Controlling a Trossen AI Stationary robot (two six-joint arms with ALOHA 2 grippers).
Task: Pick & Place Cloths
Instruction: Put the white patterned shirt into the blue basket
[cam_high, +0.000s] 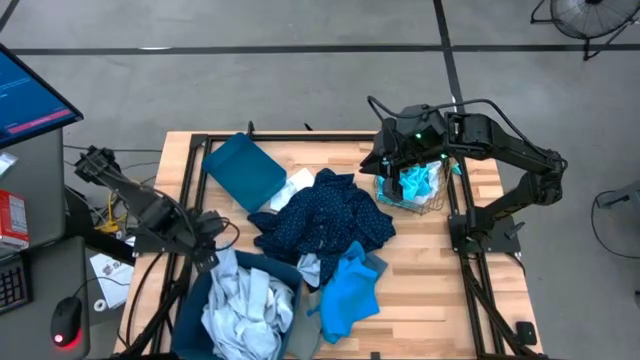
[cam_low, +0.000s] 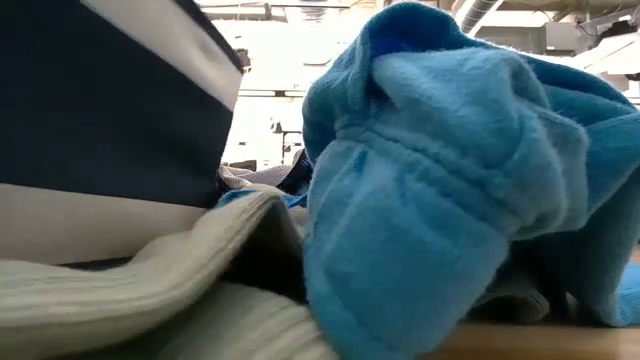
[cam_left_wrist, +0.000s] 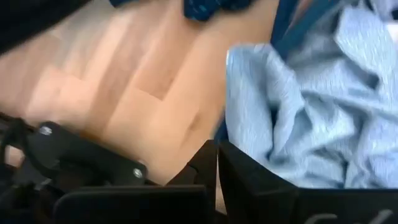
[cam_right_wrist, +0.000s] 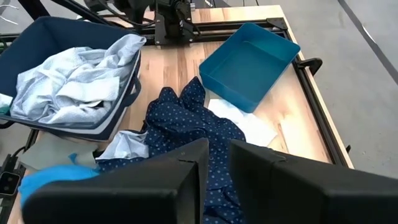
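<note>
The right pincer (cam_high: 408, 165) hovers at about two o'clock on the worktop (cam_high: 420, 262), right over the wire-mesh basket (cam_high: 412, 192) where the turquoise-and-white cloth (cam_high: 415, 183) sits; whether the fingers grip that fabric I cannot tell, though its own wrist view shows them with only a narrow slit between. Centre stage, the navy dotted cloth (cam_high: 325, 220) sprawls loose, lapping over a white scrap by the teal bin (cam_high: 243, 168) at eleven o'clock, which is open and bare inside, likely a drop spot. The bright blue cloth (cam_high: 348, 290) lies crumpled at six o'clock, beside the dark fabric bin (cam_high: 192, 300) at seven, already heaped with the pale grey-blue cloth (cam_high: 243, 305). The left pincer (cam_high: 203, 243) is moving at the bin's rim near eight o'clock, fingers drawn nearly together on nothing.
</note>
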